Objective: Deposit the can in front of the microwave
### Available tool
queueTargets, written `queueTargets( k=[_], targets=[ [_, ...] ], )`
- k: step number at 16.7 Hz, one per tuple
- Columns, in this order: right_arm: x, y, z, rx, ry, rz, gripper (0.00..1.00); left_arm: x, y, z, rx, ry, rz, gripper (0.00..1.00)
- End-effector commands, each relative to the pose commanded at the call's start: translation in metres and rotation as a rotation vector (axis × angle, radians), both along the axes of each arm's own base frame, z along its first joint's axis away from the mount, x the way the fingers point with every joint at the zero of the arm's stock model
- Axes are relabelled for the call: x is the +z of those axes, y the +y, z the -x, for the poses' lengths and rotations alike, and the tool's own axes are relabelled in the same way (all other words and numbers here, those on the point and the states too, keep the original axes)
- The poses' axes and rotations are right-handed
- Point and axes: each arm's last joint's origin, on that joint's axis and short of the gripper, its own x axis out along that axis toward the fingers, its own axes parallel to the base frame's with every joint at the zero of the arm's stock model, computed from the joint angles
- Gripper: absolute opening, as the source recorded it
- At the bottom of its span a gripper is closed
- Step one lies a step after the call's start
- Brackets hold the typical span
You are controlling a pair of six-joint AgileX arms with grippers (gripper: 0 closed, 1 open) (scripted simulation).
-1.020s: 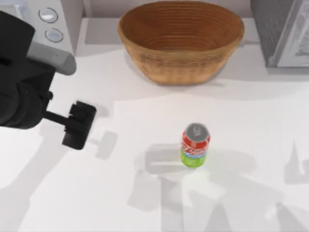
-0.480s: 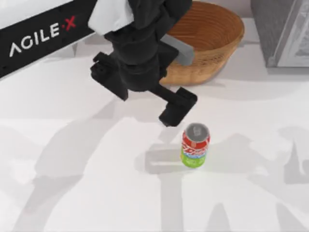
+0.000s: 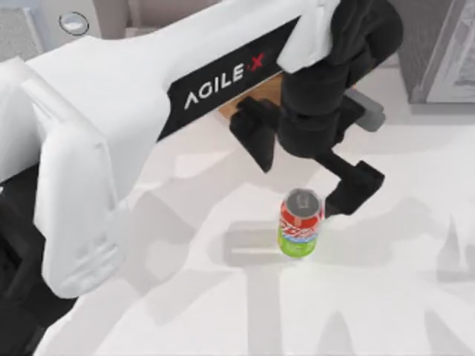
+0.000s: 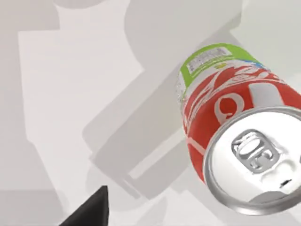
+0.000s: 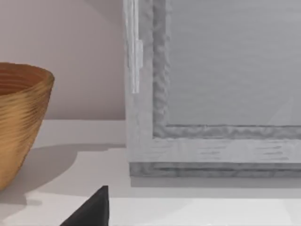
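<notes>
Now I am hanging my left gripper [image 3: 349, 189] just right of the can [image 3: 300, 223], which is standing upright mid-table; whether its fingers are parted I cannot tell.

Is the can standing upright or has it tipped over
Upright. In the top view the can stands on its green base on the table, silver top facing up, with the left gripper just beside it, not holding it.
</notes>
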Motion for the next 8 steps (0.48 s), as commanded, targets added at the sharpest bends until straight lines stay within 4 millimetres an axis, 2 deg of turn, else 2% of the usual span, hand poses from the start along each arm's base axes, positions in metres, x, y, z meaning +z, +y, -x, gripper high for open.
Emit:
queueTargets(
  k=[2,8],
  targets=[
    [0.0,0.0,0.0,0.0,0.0,0.0,1.0,-0.0029,-0.0067,0.0007,-0.009,0.003,-0.003,1.0],
    [0.0,0.0,0.0,0.0,0.0,0.0,1.0,-0.0037,-0.0058,-0.0006,-0.006,0.002,-0.002,1.0]
  ],
)
